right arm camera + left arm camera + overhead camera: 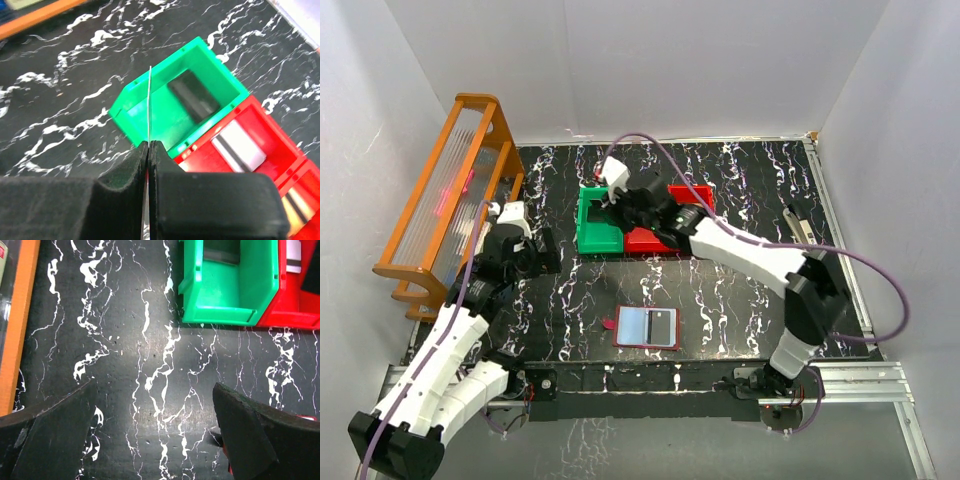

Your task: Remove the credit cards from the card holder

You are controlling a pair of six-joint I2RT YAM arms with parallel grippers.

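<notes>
**Right hand holds a card above the green bin**

The right hand (149,145) reaches toward the far edge of the table (740,290). Its fingers are pressed together, pinching a thin credit card (149,105) that shows edge-on. The card hangs over the green bin (172,127). What looks like a dark card (192,95) lies inside that bin. A pale card (237,147) with a dark stripe lies in the red bin (282,137), which touches the green one. The card holder (647,326) lies open and flat near the middle of the near edge, pale sleeves facing up. The left hand (154,390) hovers by the left edge, fingers spread, gripping nothing.
</notes>
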